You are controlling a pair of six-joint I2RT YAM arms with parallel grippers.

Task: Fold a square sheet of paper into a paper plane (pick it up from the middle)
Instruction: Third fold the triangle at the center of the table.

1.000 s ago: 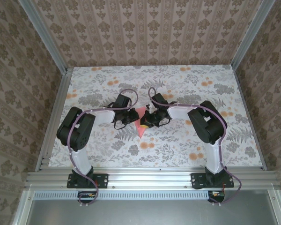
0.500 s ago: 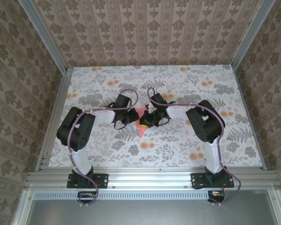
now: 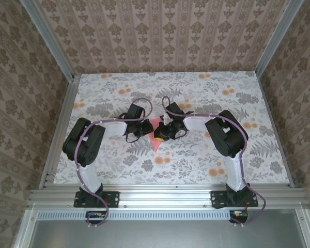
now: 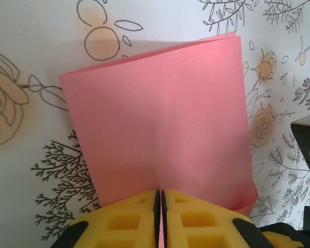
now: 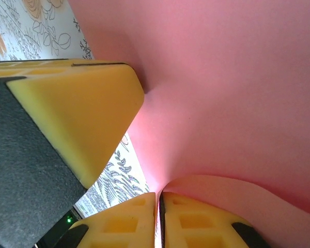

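The square sheet of paper [image 4: 160, 119] is doubled over on itself, two pink edges lying almost flush at the upper right of the left wrist view; a faint crease runs down its middle toward the bottom of that frame. In the top view the sheet [image 3: 156, 136] shows as a small pink wedge at the centre of the frame, pointing down, caught between the two arms. The left gripper [image 4: 159, 199] is clenched on its lower edge right at that crease, yellow pads pressed together with the paper between them, probably to keep the fold line fixed. The right gripper [image 5: 158, 206] also looks clamped on the sheet [image 5: 237, 93], which curls down into the seam of its pads at the bottom of its own view; a second grip likely keeps the layers aligned. Beneath lies the floral table [image 3: 212, 155]; the sheet seems lifted slightly off it, though I cannot be sure.
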